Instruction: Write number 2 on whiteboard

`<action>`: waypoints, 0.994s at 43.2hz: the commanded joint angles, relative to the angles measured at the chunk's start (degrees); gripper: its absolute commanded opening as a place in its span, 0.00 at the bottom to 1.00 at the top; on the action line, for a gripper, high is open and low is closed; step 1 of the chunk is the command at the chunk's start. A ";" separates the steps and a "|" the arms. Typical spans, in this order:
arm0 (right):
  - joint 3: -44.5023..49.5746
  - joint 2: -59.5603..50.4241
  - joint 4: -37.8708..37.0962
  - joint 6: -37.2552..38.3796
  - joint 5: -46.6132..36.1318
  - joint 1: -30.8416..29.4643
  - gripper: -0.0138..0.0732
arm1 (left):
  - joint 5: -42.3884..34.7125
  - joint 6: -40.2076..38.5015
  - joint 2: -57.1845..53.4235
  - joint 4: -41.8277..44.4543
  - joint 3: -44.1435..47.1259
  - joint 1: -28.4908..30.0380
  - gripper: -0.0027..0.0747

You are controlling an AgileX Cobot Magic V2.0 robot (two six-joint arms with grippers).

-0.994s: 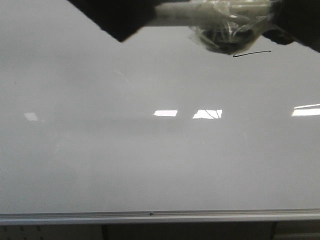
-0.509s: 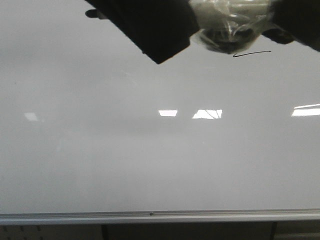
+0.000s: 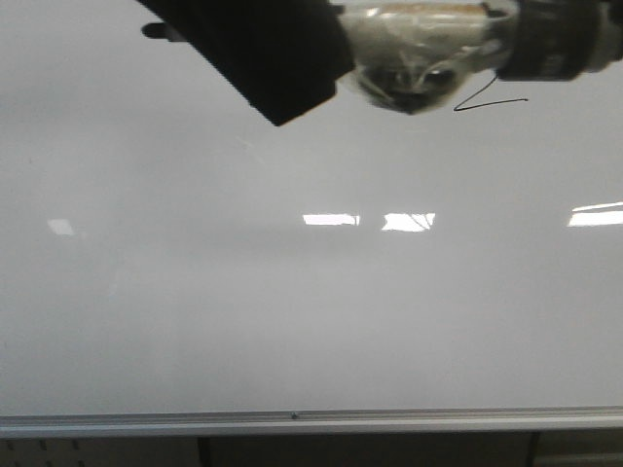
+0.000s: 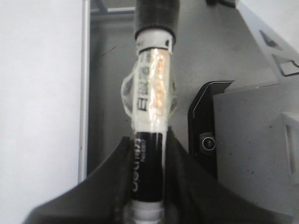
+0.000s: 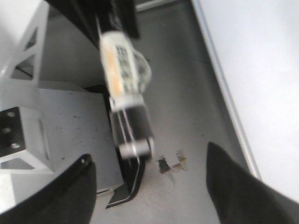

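The left gripper (image 4: 147,196) is clamped on a marker (image 4: 150,121), its two dark fingers (image 4: 107,182) pressed against the black lower section of the barrel so that the pen cannot twist or slip under writing pressure. A wad of clear tape (image 4: 149,93) is wrapped around the pale middle of the barrel, probably to thicken it for a firmer grip. In the front view the taped marker (image 3: 419,58) lies nearly level across the top of the whiteboard (image 3: 292,292), with the dark body of the left arm beside it. The right gripper (image 5: 149,186) stands with its fingers (image 5: 243,186) apart and holds nothing; the marker appears blurred between and beyond them, so this arm is judged to have just let go of it while the left arm holds on. The number 2 (image 3: 490,97) sits high on the whiteboard, toward its right side, just beside the taped wad and far above the silvery rail (image 3: 292,421). Only its lower part shows: a thin black diagonal running down to a nearly straight base stroke. The upper curve is hidden behind the marker, so whether the digit is complete cannot be determined. The stroke is small against the board and distinct from the bright light reflections (image 3: 409,222) lower down.
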 commanded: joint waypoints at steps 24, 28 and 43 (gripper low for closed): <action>1.46 -15.98 -17.46 28.84 -4.82 -10.10 0.76 | -10.32 -48.75 -18.09 34.32 7.40 17.87 0.10; 2.38 -15.98 -17.46 28.84 -5.97 -10.10 0.76 | -17.91 -52.42 -19.34 34.08 12.33 27.26 0.10; 2.55 -15.93 -17.46 28.84 -7.73 -10.10 0.76 | -55.60 -55.39 -19.19 26.61 30.98 47.96 0.10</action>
